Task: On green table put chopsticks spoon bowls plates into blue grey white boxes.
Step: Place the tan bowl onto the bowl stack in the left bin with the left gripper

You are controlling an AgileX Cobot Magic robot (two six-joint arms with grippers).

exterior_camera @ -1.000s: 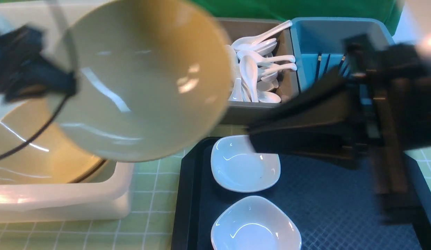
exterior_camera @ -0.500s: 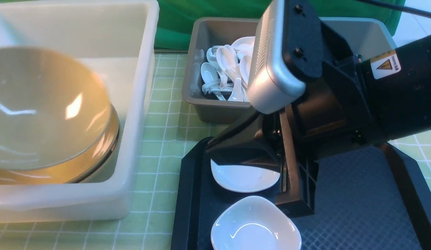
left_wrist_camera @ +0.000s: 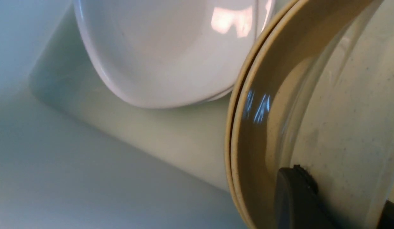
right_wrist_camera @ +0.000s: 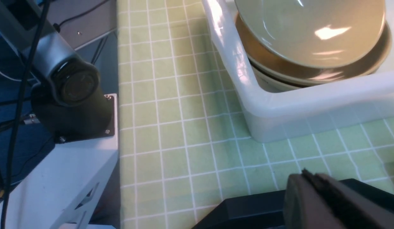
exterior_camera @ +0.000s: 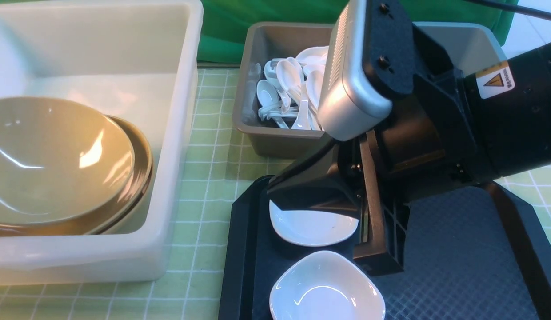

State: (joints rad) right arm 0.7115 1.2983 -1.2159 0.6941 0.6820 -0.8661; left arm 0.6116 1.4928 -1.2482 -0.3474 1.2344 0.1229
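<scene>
Tan bowls sit stacked in the white box. In the left wrist view my left gripper is shut on the top bowl's wall, one finger inside it, and white plates lie beside the stack. My right gripper is shut and empty, high over the far plate; it also shows in the right wrist view. A near plate lies below it. Spoons fill the grey box. The blue box is mostly behind my right arm. The chopsticks are hidden.
Both plates lie on a black textured tray on the green table. My right arm's body covers the tray's far middle. In the right wrist view the left arm's base stands beyond the table's edge, near the white box.
The top bowl came down from high in the air onto the stack in the white box. My right arm swung in over the tray and has since held nearly still.
</scene>
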